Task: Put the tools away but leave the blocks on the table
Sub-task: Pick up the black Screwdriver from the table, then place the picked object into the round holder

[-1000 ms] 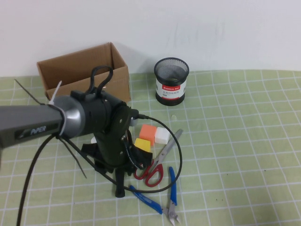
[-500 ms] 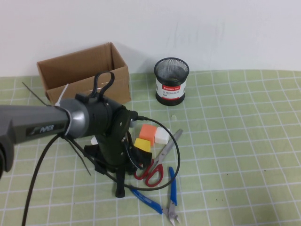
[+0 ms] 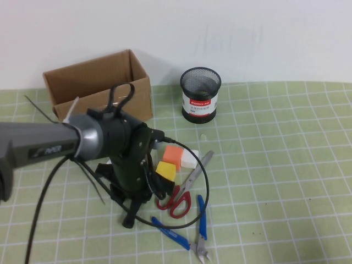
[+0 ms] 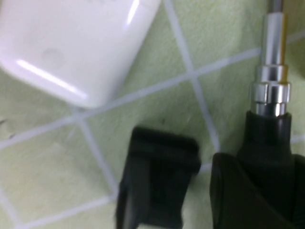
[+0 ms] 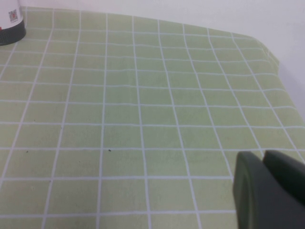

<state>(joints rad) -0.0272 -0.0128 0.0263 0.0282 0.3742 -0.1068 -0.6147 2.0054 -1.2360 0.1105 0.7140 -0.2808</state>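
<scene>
Your left gripper (image 3: 132, 212) reached steeply down onto the table (image 3: 275, 165), fingers closed on the screwdriver (image 4: 270, 95), its shaft pointing away toward the blocks (image 3: 173, 159). Your right gripper (image 5: 269, 191) hovered high; grip unclear.

Three blocks are counted: one orange (image 3: 172, 154), one white (image 3: 189, 159), one yellow (image 3: 166, 171). Scissors (image 3: 181, 192), pliers (image 3: 190, 231), one box (image 3: 99, 82) and one mesh cup (image 3: 200, 95) are seen.

Your table (image 3: 286, 165), green gridded mat, carries: cardboard box (image 3: 99, 82), mesh pen cup (image 3: 200, 95), orange, white, yellow blocks (image 3: 173, 154), scissors (image 3: 184, 190), pliers (image 3: 201, 231), white earbud case (image 4: 71, 43).
</scene>
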